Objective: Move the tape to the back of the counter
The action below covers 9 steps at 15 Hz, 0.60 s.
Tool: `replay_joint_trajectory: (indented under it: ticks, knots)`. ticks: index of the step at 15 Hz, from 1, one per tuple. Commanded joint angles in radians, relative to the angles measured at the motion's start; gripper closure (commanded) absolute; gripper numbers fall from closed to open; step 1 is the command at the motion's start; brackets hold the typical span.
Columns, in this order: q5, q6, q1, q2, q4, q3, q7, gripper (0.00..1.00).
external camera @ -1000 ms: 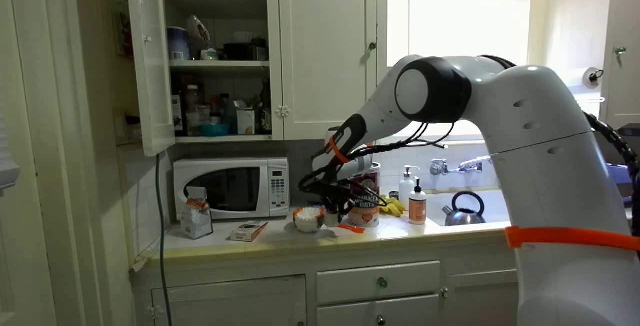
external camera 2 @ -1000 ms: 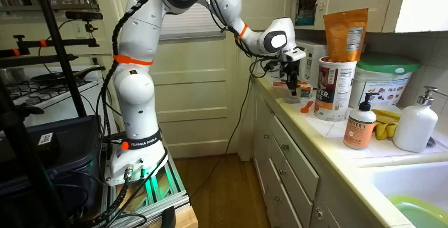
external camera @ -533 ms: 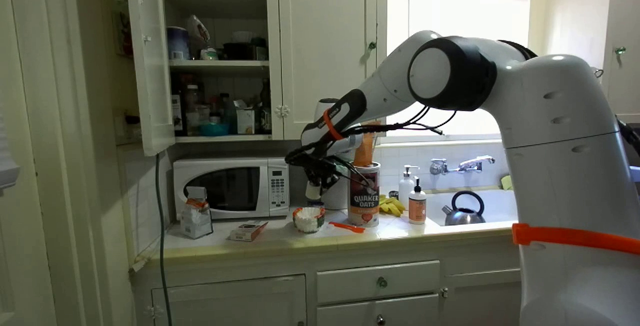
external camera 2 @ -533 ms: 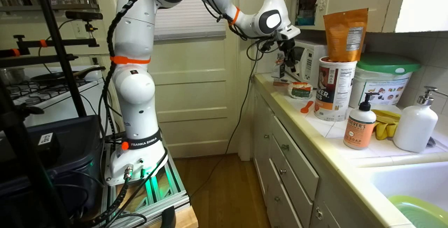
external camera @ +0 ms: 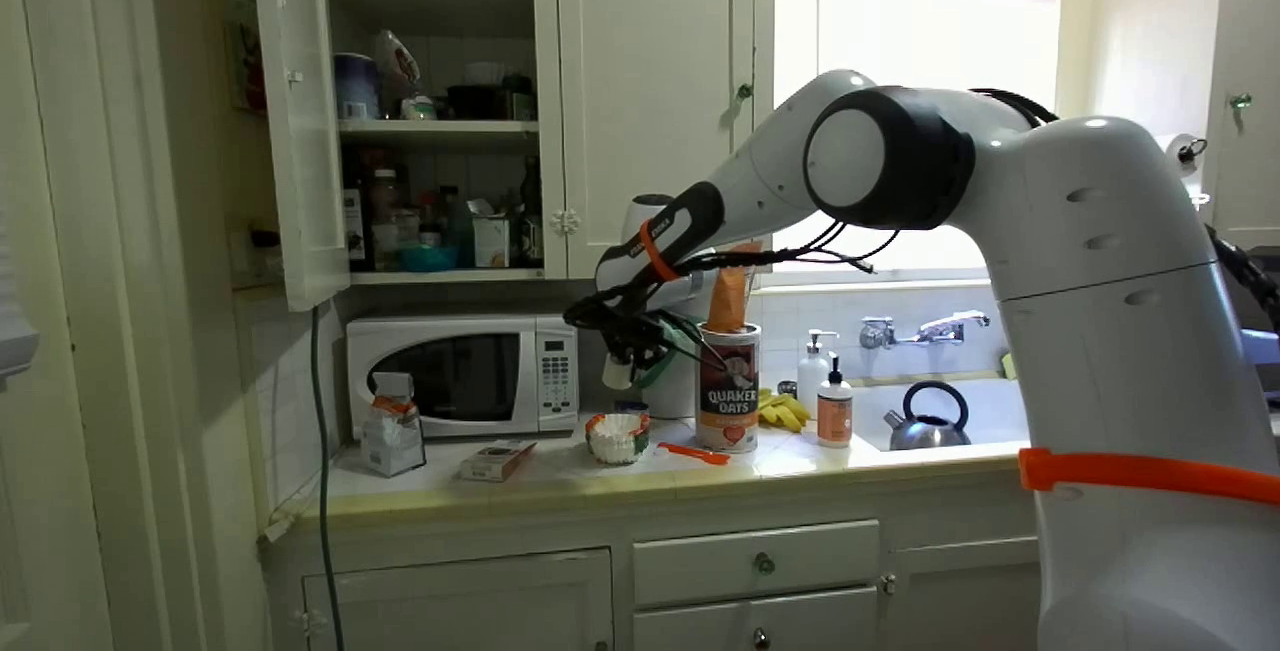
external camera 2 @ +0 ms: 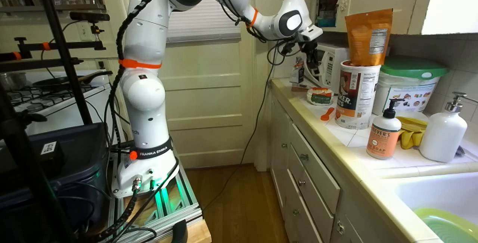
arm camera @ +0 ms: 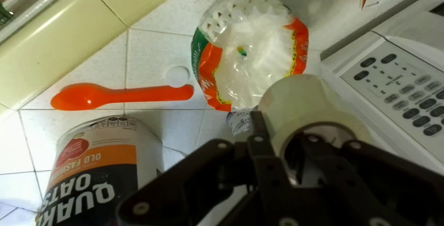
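The cream-white tape [arm camera: 295, 95] is in the air above the counter [external camera: 460, 503], pinched by its wall in the gripper [arm camera: 282, 128], 1 finger inside the tape's hole and 1 against its outside. In the wrist view it overlaps a plastic-wrapped stack of white fluted papers [arm camera: 256, 56], which sits on the counter. Near that stack lies 1 orange spoon [arm camera: 121, 95], just beside the Quaker Oats canister [external camera 2: 354, 97]; 1 orange pouch [external camera 2: 368, 37] rests on the canister's top. On the stack's other side stands the microwave [external camera: 450, 376].
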Motion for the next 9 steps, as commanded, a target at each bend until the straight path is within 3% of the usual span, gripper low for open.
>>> replay_joint_trajectory:
  ticks: [1,6,9]
  knots:
    - [-0.014,0.163,-0.008,0.126,0.098,-0.005,0.041,0.96]
    - [-0.026,0.433,0.014,0.33,0.23,-0.071,0.076,0.96]
    - [-0.006,0.508,0.03,0.438,0.322,-0.135,0.118,0.96]
